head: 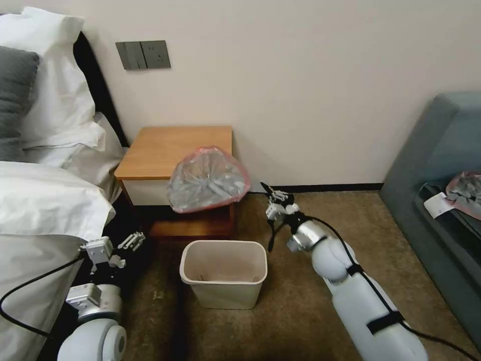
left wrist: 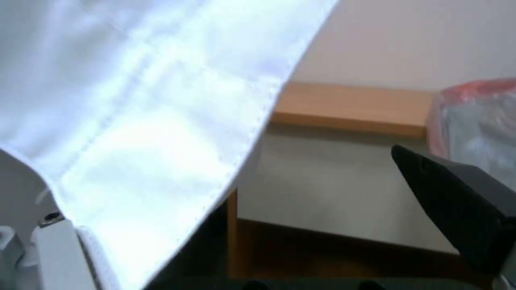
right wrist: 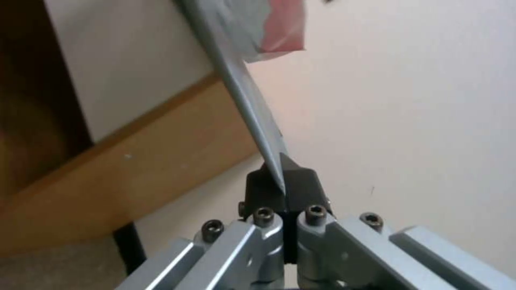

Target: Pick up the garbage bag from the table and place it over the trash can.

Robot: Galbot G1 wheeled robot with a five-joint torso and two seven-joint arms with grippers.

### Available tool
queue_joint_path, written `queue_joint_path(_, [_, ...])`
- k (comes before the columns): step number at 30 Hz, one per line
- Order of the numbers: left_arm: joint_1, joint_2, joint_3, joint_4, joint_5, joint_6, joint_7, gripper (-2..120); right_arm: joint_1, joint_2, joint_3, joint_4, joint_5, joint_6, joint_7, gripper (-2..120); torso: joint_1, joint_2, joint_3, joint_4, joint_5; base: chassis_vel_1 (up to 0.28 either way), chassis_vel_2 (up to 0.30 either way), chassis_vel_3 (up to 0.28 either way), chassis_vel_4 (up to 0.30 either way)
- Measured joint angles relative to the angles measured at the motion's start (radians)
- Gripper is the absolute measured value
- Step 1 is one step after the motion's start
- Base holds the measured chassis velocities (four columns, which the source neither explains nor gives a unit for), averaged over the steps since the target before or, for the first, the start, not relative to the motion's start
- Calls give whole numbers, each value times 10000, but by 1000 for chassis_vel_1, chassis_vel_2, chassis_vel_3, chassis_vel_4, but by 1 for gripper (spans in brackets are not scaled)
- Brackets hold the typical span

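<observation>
The garbage bag [head: 208, 180] droops over the front right edge of the table [head: 160, 150], above the trash can [head: 223, 273] on open carpet. The right gripper [right wrist: 282, 177] has its jaws pinching a thin strip of the bag beside the table. The left gripper [head: 131, 241] waits low by the bed [head: 45, 210], jaws spread.

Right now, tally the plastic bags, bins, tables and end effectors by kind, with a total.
Plastic bags: 2, the garbage bag on the table and a bundle on the sofa
Bins: 1, the trash can
Tables: 1
End effectors: 2, the left end effector and the right end effector
Total: 6
</observation>
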Motion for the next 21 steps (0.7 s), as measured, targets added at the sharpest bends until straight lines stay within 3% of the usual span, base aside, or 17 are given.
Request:
queue_joint_path(8, [-23, 1, 85, -172, -38, 73, -2, 100, -1497, 100, -32, 746, -248, 57, -166, 0, 0, 0, 0, 1, 0, 0, 0, 0, 0])
queue_joint_path(21, [211, -48, 474, 52, 514, -94, 40, 100, -2984, 365, -245, 637, -1422, 575, -127, 0, 0, 1, 0, 1, 0, 0, 0, 0, 0])
